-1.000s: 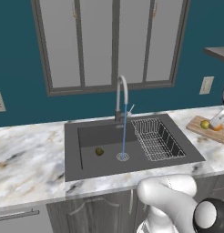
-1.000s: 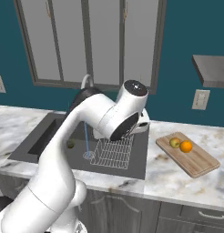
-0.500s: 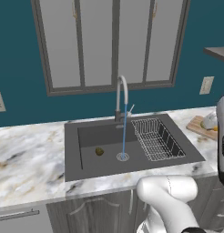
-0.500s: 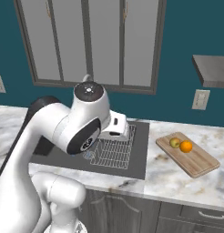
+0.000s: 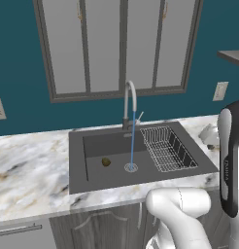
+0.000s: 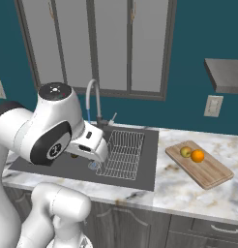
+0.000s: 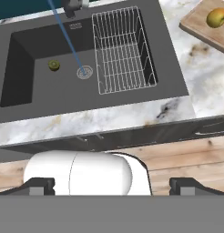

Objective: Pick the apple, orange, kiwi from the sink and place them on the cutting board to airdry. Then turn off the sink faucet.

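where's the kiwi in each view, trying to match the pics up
Left base view: the kiwi lies on the sink floor, left of the drain.
Right base view: the arm covers that part of the basin, so I cannot find it.
Hand view: the kiwi sits upper left, left of the drain.
Shared landmark: the water stream.

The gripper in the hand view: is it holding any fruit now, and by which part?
Nothing is held. The gripper is open and empty, high up in front of the sink, where the kiwi lies.
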